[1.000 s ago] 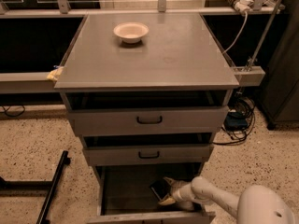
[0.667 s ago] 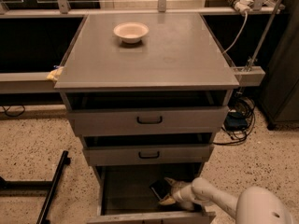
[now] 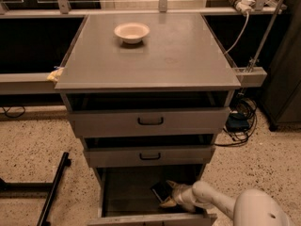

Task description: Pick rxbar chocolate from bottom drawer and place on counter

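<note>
Item: 3-drawer grey cabinet, one arm at work, listed L to R. Far L, floor: black stand leg (image 3: pixel 52 187), well apart from the cabinet, not involved. L edge of the top: small yellowish scrap (image 3: pixel 54 74), type unclear. Counter (image 3: pixel 178 60): bare grey top except a white bowl (image 3: pixel 131 32) at rear L; lots of free surface centre and R for the drop-off. Top drawer (image 3: pixel 150 121) and middle drawer (image 3: pixel 149 156): dark gap above each, handles untouched. Bottom drawer (image 3: pixel 127 192): pulled open, L part of the floor bare. Rxbar chocolate (image 3: pixel 160 190): black, lying in the R half of that drawer toward the back, seemingly a bit tilted. Gripper (image 3: pixel 170 196): inside the same drawer, right up against the bar's R side; grip state: cannot tell, nor whether the bar is off the drawer floor. Arm (image 3: pixel 211 202): white, comes in from lower R over the drawer front. Far R: cables (image 3: pixel 242 121) hanging beside the cabinet, clear of the arm. Change vs. 1.0 s and 0.7 s ago: gripper and arm slightly lower; bar and bowl in the same spots. Reading: prob. at the grasp, closing or settling rather than travelling. Task status: pick not confirmed, lift-out and placing on the counter not yet done.
</note>
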`<action>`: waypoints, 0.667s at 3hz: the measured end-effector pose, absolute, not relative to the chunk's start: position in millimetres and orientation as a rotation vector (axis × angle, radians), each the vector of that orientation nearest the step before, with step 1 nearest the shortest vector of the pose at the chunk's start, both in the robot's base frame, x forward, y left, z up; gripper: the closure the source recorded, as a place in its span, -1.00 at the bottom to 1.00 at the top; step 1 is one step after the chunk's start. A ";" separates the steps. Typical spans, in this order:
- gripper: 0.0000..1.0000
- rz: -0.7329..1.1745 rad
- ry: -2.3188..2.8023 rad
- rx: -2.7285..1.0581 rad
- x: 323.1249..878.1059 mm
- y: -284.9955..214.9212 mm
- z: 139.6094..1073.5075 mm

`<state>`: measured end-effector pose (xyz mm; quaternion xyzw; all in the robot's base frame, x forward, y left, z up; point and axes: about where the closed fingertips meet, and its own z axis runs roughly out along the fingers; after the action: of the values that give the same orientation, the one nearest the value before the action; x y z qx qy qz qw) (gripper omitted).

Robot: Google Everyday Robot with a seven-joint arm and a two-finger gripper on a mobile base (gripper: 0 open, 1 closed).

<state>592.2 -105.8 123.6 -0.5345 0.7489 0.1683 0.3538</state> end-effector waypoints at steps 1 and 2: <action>-0.44 0.470 1.962 -1.365 587.8 -95.2 111.8; -0.42 0.470 1.962 -1.365 587.8 -95.2 111.8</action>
<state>587.8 -95.2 111.8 -0.5258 0.7558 0.1812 0.3456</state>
